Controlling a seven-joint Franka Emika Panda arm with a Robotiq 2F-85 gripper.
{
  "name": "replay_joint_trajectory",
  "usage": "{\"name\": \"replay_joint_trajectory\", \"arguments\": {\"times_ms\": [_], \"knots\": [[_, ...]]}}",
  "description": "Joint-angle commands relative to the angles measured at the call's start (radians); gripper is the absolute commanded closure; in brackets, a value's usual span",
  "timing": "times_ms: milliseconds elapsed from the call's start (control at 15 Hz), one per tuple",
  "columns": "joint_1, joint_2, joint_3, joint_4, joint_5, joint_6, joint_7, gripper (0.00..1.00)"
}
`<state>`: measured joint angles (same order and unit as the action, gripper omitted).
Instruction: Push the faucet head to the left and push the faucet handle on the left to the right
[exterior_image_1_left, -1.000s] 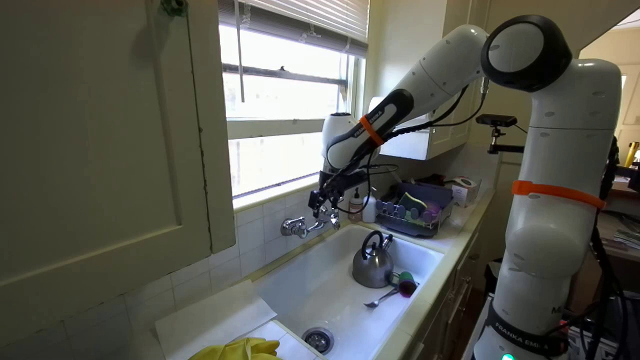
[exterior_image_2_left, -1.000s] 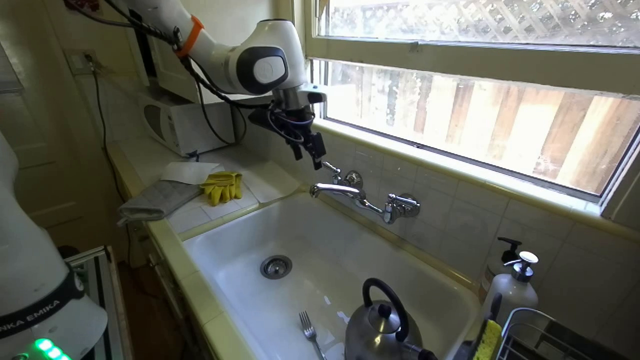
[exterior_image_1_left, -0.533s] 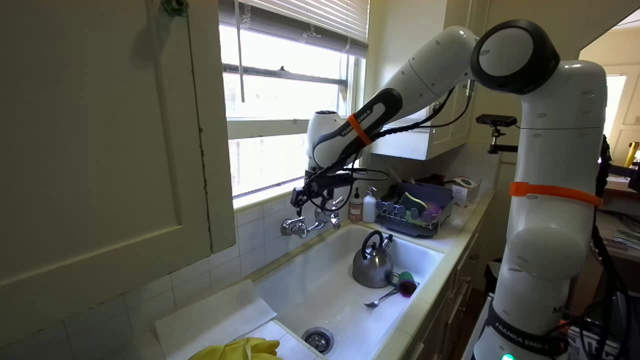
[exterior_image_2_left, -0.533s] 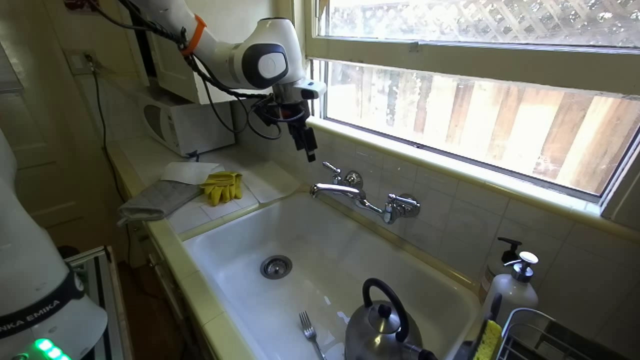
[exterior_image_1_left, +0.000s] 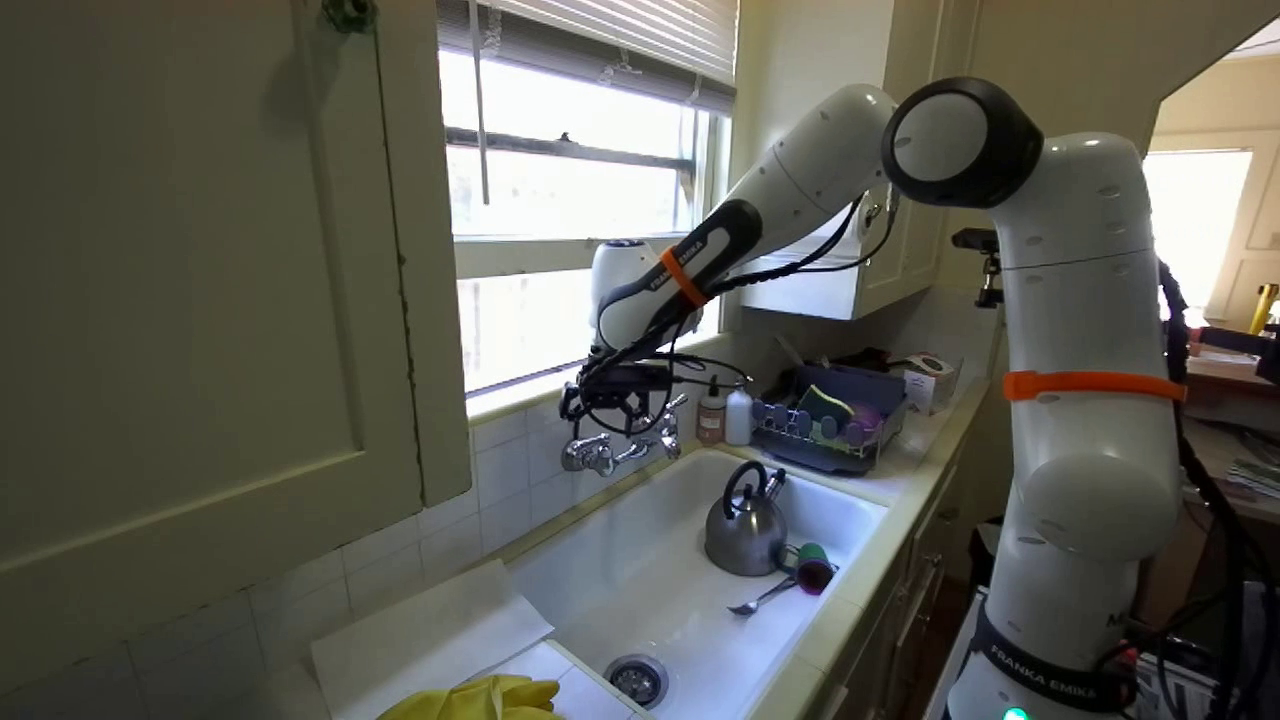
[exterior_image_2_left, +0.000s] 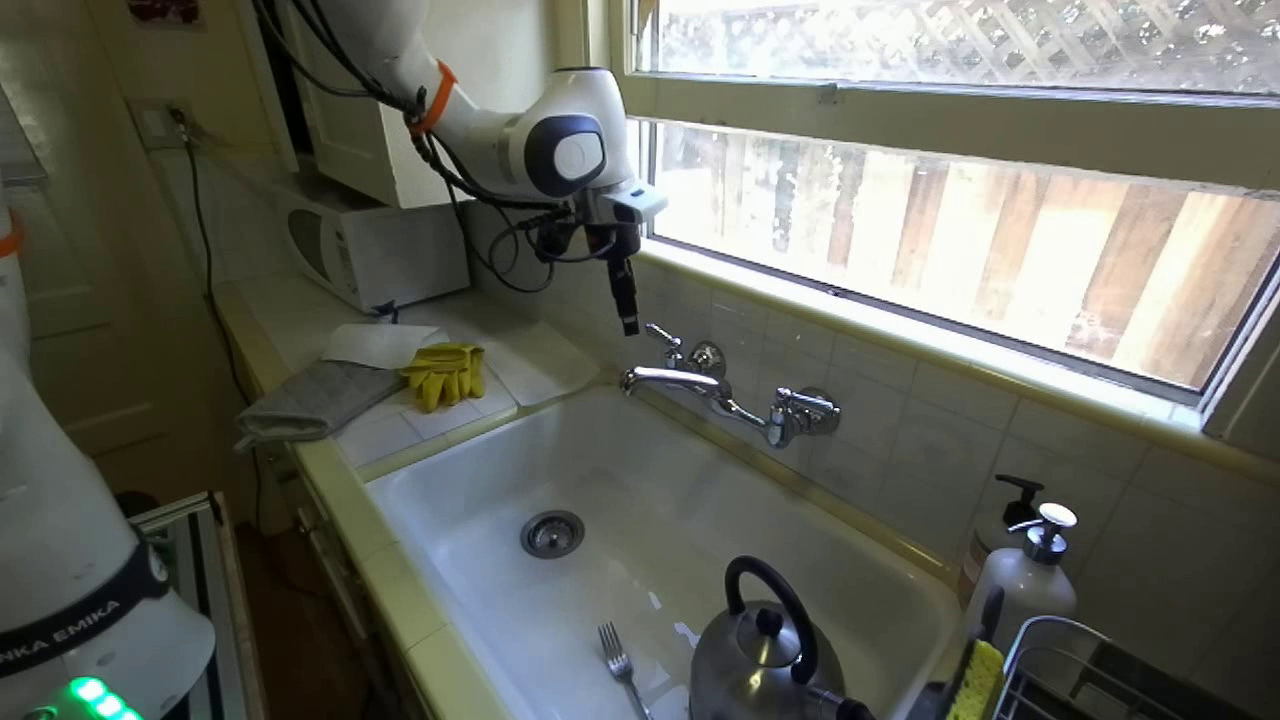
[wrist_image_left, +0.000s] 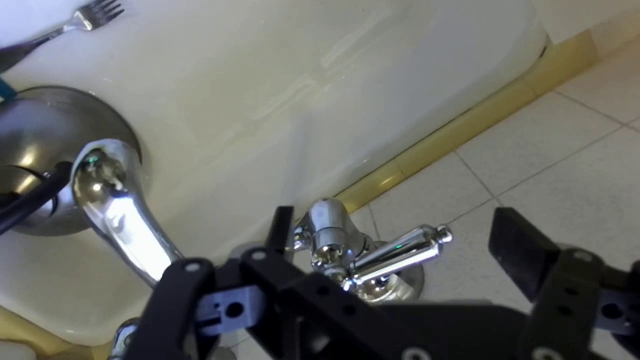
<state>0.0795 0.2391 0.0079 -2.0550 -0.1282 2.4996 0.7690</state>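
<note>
Black two-fingered gripper (wrist_image_left: 400, 237) points down, spread wide, empty; in wrist view, chrome lever handle (wrist_image_left: 397, 255) within gap, depth unclear; curved chrome faucet head (wrist_image_left: 125, 215) left.

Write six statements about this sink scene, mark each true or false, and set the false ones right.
1. The kettle stands in the sink. True.
2. The yellow gloves lie in the sink. False: the yellow gloves lie on the counter beside it.
3. In the wrist view, the faucet head overlaps part of the kettle. True.
4. The gripper clamps the faucet handle. False: its jaws stand apart, and the faucet handle shows between them in the wrist view.
5. The fork lies across the drain. False: the fork lies apart from the drain.
6. Two pump bottles stand beside the dish rack. True.
</note>
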Motion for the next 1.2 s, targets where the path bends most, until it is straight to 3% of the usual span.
{"name": "replay_joint_trajectory", "arguments": {"times_ms": [0, 600, 1133], "knots": [[0.032, 0.079, -0.037, 0.076, 0.019, -0.003, 0.132, 0.00], [0.050, 0.168, -0.070, 0.165, 0.029, -0.023, 0.271, 0.00], [0.034, 0.137, -0.077, 0.153, 0.026, -0.141, 0.213, 0.00]]}}
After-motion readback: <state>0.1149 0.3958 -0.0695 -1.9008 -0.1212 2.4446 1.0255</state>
